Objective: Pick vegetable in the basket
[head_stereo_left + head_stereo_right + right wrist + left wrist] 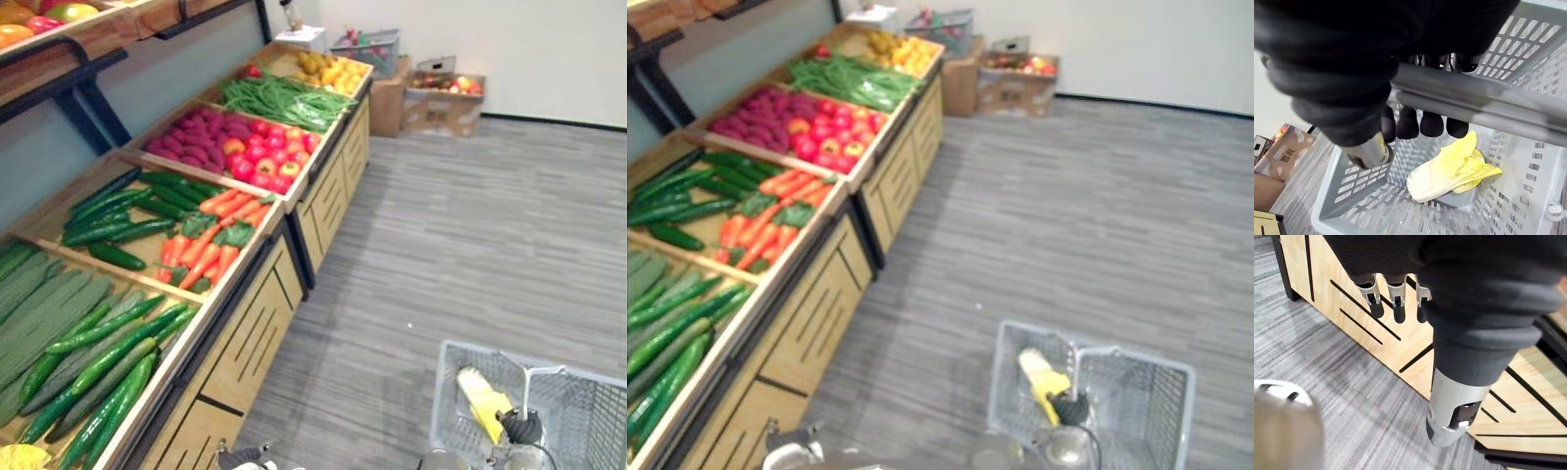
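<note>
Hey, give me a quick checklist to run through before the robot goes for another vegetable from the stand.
1. Basket grip: right robot hand is curled round the handle: ok.
2. Picking hand free: left robot hand has straight fingers and holds nothing: ok.
3. Room in the basket: one yellow leafy vegetable lies on its bottom, with space beside it: ok.
4. Target in sight: cucumbers lie in the nearest bin on the robot's left: ok.
5. Left hand at bin height: it hangs low, by the cabinet front: not ok.
6. Cucumbers within reach from this stance: cannot tell.
</note>
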Motion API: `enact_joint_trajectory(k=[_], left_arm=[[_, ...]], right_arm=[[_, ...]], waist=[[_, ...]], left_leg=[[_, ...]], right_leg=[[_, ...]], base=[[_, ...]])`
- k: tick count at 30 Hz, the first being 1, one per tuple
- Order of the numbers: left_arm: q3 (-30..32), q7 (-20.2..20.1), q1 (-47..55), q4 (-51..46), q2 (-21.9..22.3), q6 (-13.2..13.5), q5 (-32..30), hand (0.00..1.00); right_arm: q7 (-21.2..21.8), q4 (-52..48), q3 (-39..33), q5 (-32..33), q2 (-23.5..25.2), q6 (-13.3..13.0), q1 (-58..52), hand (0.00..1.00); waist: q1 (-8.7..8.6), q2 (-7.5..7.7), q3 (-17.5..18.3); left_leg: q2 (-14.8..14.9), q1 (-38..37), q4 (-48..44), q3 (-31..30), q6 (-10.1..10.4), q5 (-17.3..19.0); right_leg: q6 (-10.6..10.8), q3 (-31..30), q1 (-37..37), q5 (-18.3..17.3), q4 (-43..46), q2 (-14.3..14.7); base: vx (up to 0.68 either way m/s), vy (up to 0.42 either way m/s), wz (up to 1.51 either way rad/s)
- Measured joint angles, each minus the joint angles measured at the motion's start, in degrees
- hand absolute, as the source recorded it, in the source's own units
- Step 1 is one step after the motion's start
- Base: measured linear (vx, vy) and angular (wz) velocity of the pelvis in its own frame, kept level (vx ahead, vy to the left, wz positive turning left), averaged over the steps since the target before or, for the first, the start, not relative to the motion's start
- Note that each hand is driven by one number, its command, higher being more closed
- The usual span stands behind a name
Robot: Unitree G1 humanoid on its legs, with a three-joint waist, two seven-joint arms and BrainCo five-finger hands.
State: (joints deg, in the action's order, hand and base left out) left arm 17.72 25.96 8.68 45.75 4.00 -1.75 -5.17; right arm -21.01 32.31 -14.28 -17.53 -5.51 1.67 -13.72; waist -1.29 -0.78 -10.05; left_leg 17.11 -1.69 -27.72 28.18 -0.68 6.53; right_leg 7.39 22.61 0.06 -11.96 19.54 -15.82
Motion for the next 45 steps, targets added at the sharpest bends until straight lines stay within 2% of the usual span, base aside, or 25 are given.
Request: enact_joint_trajectory(k=[3, 4, 6, 10, 12, 13, 14, 15, 18, 19, 21, 22, 24, 26, 27, 29, 30, 31, 32, 33, 34, 35, 37, 40, 45], left_arm=[[-0.42, -0.08, 0.15, -0.94, -0.10, -0.02, -0.05, 0.00], [-0.50, -0.10, 0.19, -1.18, -0.16, -0.01, -0.11, 0.00], [-2.41, -0.34, 0.00, -2.01, -0.24, -0.03, -0.14, 0.00], [-2.75, -0.25, -0.03, -3.42, -0.25, -0.03, -0.14, 0.00], [-2.73, -0.17, 0.00, -3.41, -0.25, -0.03, -0.14, 0.00], [-2.77, -0.13, 0.14, -3.38, -0.23, -0.05, -0.14, 0.00], [-2.19, -0.09, 0.21, -3.38, -0.16, -0.07, -0.14, 0.00], [-1.75, 0.10, 0.58, -3.59, -0.55, -0.07, -0.14, 0.00], [-1.39, 0.15, 0.95, -4.73, -2.27, -0.07, -0.14, 0.00], [-1.30, 0.16, 0.55, -5.26, -2.22, -0.10, -0.14, 0.00], [-0.96, 0.17, 0.72, -5.77, -1.78, -0.11, -0.15, 0.00], [-1.15, 0.18, 1.01, -5.80, -1.76, -0.10, -0.16, 0.00], [-1.36, 0.24, 1.15, -6.01, -2.14, -0.14, -0.15, 0.00], [-2.44, 0.57, 1.09, -6.92, -1.70, -0.17, -0.12, 0.00], [-3.29, 0.78, 0.95, -6.98, -1.50, -0.20, -0.11, 0.00], [-3.42, 0.86, -0.16, -6.67, -1.53, -0.20, -0.09, 0.00], [-3.90, 0.85, -1.32, -6.60, -1.53, -0.20, -0.09, 0.00], [-4.06, 0.83, -1.88, -6.56, -1.51, -0.20, -0.10, 0.00], [-3.83, 0.71, -2.51, -6.48, -1.70, -0.19, -0.15, 0.00], [-3.57, 0.69, -2.98, -6.57, -2.10, -0.14, -0.16, 0.00], [-3.16, 0.42, -4.32, -4.66, -0.91, -0.34, -0.16, 0.00], [-3.42, 0.31, -4.38, -4.44, -0.01, -0.16, -0.26, 0.00], [-3.20, 0.09, -4.41, -4.44, -0.02, -0.11, -0.68, 0.00], [-2.63, -0.12, -4.01, -4.29, 0.01, -0.16, -0.71, 0.00], [-2.65, -0.45, -2.21, -4.26, -0.15, -0.18, -0.72, 0.00]], right_arm=[[-0.09, -0.02, 0.03, 0.00, 0.15, -0.04, -0.99, 1.00], [-0.13, -0.03, 0.06, 0.01, 0.25, -0.05, -0.64, 1.00], [-1.26, -0.03, 0.06, 0.01, 0.27, -0.11, -0.29, 1.00], [-1.48, 0.15, -0.93, -0.01, 0.90, -0.12, 0.03, 1.00], [-1.61, 0.14, -0.86, -0.02, 1.03, -0.41, 0.00, 1.00], [-1.63, 0.02, -0.58, -0.05, 0.81, -0.61, -0.05, 1.00], [-1.57, 0.44, -0.39, -0.13, 1.05, -0.38, 0.24, 1.00], [-1.42, 0.32, 0.91, -0.15, 1.80, -0.45, -0.10, 1.00], [-1.05, 0.18, 3.40, -0.22, 4.74, -0.53, 0.36, 1.00], [-0.98, 0.19, 3.44, -0.25, 5.29, -0.51, 0.32, 1.00], [-1.00, 0.17, 3.14, -0.26, 4.93, -0.51, 1.29, 1.00], [-1.01, 0.14, 3.12, -0.25, 4.59, -0.52, 2.15, 1.00], [-1.05, 0.09, 3.13, -0.32, 4.42, -0.54, 3.57, 1.00], [-1.42, 0.02, 3.10, -0.48, 3.08, -1.09, 4.46, 1.00], [-1.42, -0.19, 3.24, -0.50, 2.88, -1.46, 5.03, 1.00], [-1.40, -0.97, 3.49, -0.55, 2.87, -1.93, 5.11, 1.00], [-1.36, -1.68, 3.49, -0.52, 2.90, -2.02, 5.12, 1.00], [-1.36, -2.35, 3.49, -0.50, 2.92, -2.00, 4.99, 1.00], [-1.39, -2.79, 3.43, -0.47, 3.11, -2.08, 4.63, 1.00], [-1.38, -2.82, 3.40, -0.48, 3.35, -2.04, 4.33, 1.00], [-1.34, -2.13, 2.60, -0.48, 2.30, -1.48, 4.75, 1.00], [-1.46, -2.17, 2.10, -0.61, 1.70, -0.81, 5.46, 1.00], [-1.49, -2.05, 1.43, -0.65, 1.05, -0.53, 6.98, 1.00], [-1.56, -1.95, 0.51, -0.56, 1.90, 0.24, 6.33, 1.00], [-1.55, -2.01, 0.59, -0.58, 2.81, 0.34, 2.80, 1.00]], waist=[[-0.07, -0.42, 0.30], [0.05, -0.07, 0.21], [-0.18, 0.58, 0.17], [-0.19, 0.82, 0.04], [-0.15, 0.79, 0.03], [-0.21, -0.30, -0.24], [0.06, -0.16, -0.46], [0.12, 0.77, -0.27], [0.09, 5.84, 0.49], [0.01, 6.50, 0.46], [0.34, 6.09, 0.51], [0.49, 6.09, 0.45], [0.40, 6.81, 0.08], [-0.06, 4.94, -0.80], [-0.02, 4.39, -1.10], [-0.07, 3.92, -1.16], [-0.15, 3.47, -1.44], [-0.25, 3.33, -1.53], [-0.35, 3.76, -1.54], [-0.35, 5.16, -1.51], [-0.72, 2.81, -2.59], [-0.31, 0.92, -2.30], [-0.25, -0.78, -2.46], [-0.19, -0.34, -2.62], [0.00, 2.81, -1.32]], left_leg=[[3.10, 2.55, -6.46, 0.52, 0.30, -7.25], [3.49, 3.16, -7.16, 1.03, 1.74, -6.09], [1.43, 4.92, 1.01, 0.71, 5.38, -1.48], [-2.49, 4.97, 23.57, -3.33, 7.25, -5.19], [-1.76, 6.31, 23.47, -4.03, 6.72, -5.55], [-1.19, 6.55, 23.52, -3.75, 5.91, -4.93], [-0.55, 6.36, 21.72, -3.86, 6.53, -9.14], [-1.35, 6.56, 19.77, -2.95, 6.59, -9.11], [-4.00, 7.99, 15.93, -1.22, 6.44, -4.94], [-4.40, 8.64, 13.56, -1.07, 6.36, -2.79], [-4.34, 7.29, 12.28, 0.29, 5.92, -0.72], [-4.73, 5.37, 12.32, 1.94, 5.94, -0.38], [-5.68, 2.40, 12.67, 3.78, 5.05, 0.33], [-5.67, -2.73, 16.85, 3.86, 4.52, 0.83], [-5.20, -5.18, 19.21, 3.76, 4.67, 0.70], [-4.53, -6.79, 20.67, 3.69, 4.80, 0.62], [-3.97, -6.92, 20.73, 2.66, 4.80, 0.62], [-3.86, -6.89, 20.68, 2.44, 4.81, 0.62], [-4.17, -7.15, 20.45, 2.43, 5.14, 0.43], [-4.99, -7.90, 20.44, 2.40, 5.52, 0.38], [-3.81, -9.66, 21.32, 2.45, 8.45, 0.47], [-4.46, -9.69, 22.83, 2.43, 9.58, 1.19], [-5.74, -10.25, 26.39, 2.90, 9.57, 0.21], [-6.86, -12.68, 28.57, 2.38, 10.24, -0.73], [-9.69, -14.32, 29.31, -0.17, 8.99, 0.14]], right_leg=[[-1.40, 1.19, 5.09, 1.16, -5.91, 1.54], [-1.28, 1.26, 5.81, 1.84, -6.96, 1.46], [-1.48, 1.97, 7.65, 2.99, -10.20, 1.11], [-1.21, 2.15, 10.47, 3.49, -12.34, 1.31], [0.43, 1.59, 12.04, 3.45, -13.92, 1.68], [2.44, 0.83, 13.44, 3.19, -15.09, 2.56], [3.34, -0.97, 14.74, 2.79, -16.15, 2.50], [3.08, -1.75, 15.41, 2.69, -17.25, 1.32], [3.30, -4.54, 14.23, 3.60, -18.35, -2.03], [5.27, -4.96, 13.45, 4.92, -16.78, -3.00], [5.41, -7.36, 9.77, 5.00, -8.49, -4.65], [5.49, -9.74, 5.23, 5.27, 0.97, -6.41], [5.69, -11.95, -0.95, 9.90, 14.03, -9.33], [5.19, -12.32, -5.82, 21.39, 24.74, -10.51], [4.20, -11.47, -8.92, 10.32, 29.87, -10.00], [0.67, -6.74, -12.07, 1.78, 27.02, -7.80], [-0.60, -3.74, -13.74, 1.02, 19.96, -5.54], [-0.57, -3.20, -14.42, 1.20, 15.07, -4.43], [-0.42, -2.80, -13.68, 4.41, 1.91, -2.75], [-1.55, -3.10, -12.43, 11.34, -5.13, -2.50], [-2.60, -1.58, -8.95, 17.07, -7.23, -0.37], [-2.61, -1.09, -8.60, 16.45, -7.65, 0.05], [-2.80, -0.64, -8.59, 15.79, -7.49, 1.19], [-2.09, -0.93, -7.48, 14.07, -5.14, 0.45], [-0.27, -1.43, -6.15, 11.67, -2.42, -3.17]], base=[[0.22, -0.131, 0.12], [0.24, -0.164, -0.05], [0.21, -0.104, -0.04], [0.17, 0.093, -0.08], [0.21, 0.255, -0.27], [0.23, 0.325, -0.44], [0.29, 0.352, -0.48], [0.26, 0.261, -0.46], [0.25, 0.158, -0.22], [0.26, 0.154, -0.15], [0.32, 0.229, -0.32], [0.32, 0.278, -0.39], [0.24, 0.209, -0.22], [0.23, 0.143, 0.04], [0.19, 0.072, 0.02], [0.21, -0.074, 0.09], [0.25, -0.199, 0.21], [0.27, -0.294, 0.35], [0.18, -0.234, 0.38], [0.26, -0.246, 0.54], [0.23, -0.155, 0.39], [0.23, -0.107, 0.24], [0.16, -0.019, -0.05], [0.08, 0.036, 0.08], [0.02, 0.065, 0.22]])
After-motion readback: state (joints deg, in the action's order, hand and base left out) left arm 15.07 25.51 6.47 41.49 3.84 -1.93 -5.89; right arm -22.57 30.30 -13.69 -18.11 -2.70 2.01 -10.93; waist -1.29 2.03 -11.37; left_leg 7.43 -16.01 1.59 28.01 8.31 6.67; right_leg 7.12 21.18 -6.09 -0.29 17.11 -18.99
